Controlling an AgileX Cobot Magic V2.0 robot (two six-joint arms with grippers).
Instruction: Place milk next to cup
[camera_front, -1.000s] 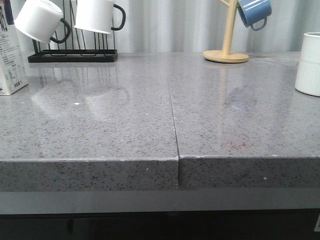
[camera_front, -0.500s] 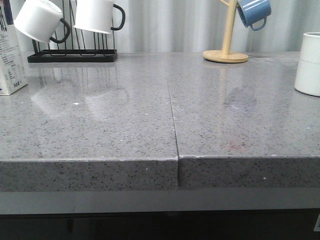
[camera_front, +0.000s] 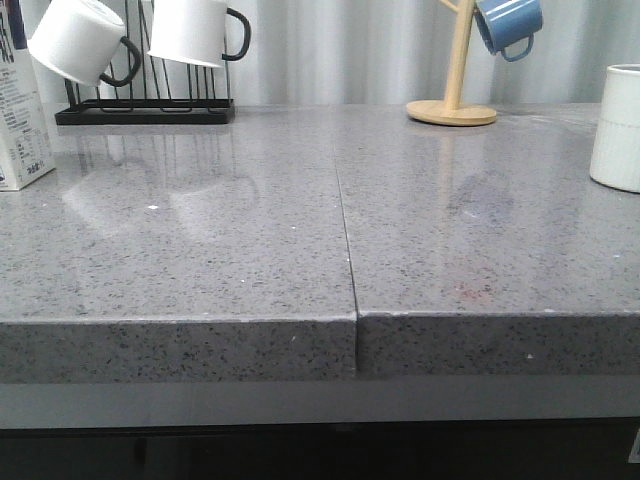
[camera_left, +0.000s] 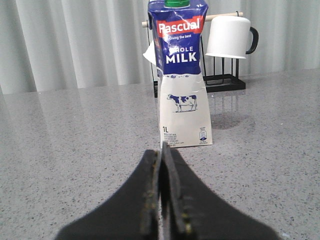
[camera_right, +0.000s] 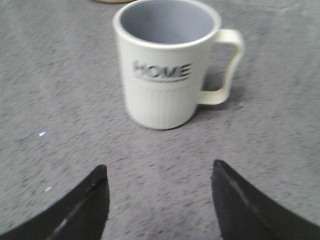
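You see the milk (camera_front: 20, 105) upright at the far left edge of the grey counter (camera_front: 250, 250), cut off by the frame. The cup (camera_front: 618, 128) stands at the far right, well apart from it (a seam (camera_front: 346, 240) splits the counter between them).

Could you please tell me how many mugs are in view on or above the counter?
4: two white mugs on the black rack at back left, a blue mug on the wooden stand, and the HOME cup at far right. The frame edges may hide more.
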